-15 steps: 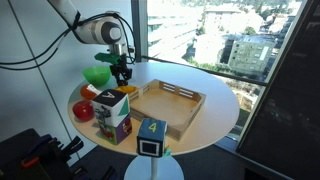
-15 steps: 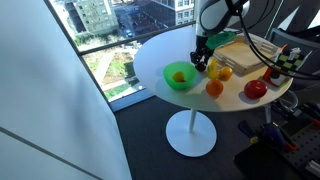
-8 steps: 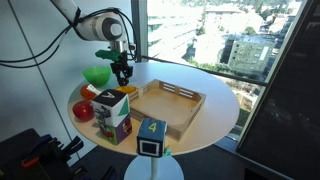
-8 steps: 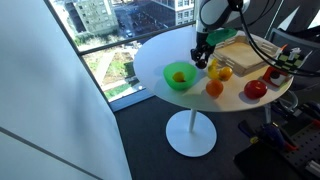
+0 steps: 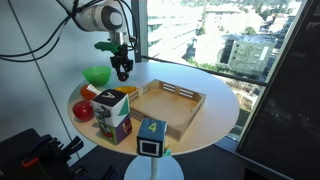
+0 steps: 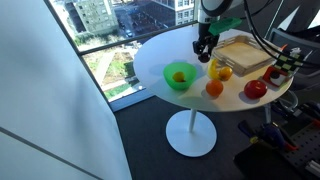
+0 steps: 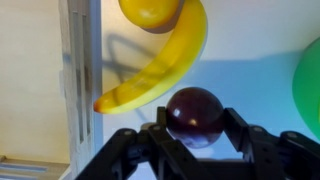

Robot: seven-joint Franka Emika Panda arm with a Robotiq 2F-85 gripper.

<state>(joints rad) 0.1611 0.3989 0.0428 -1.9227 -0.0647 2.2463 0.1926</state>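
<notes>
Plum (image 7: 194, 115), clamped in the tool (image 5: 121, 70), has just risen off the surface (image 5: 215, 105) near the banana (image 7: 160, 65); the grip looks secure.

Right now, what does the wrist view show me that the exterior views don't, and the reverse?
Wrist only: a close view of the dark plum gripped between the jaws. Exterior only: the number blocks, the red apple and the whole wooden tray. Both: the banana, the round yellow fruit and the green bowl.
</notes>
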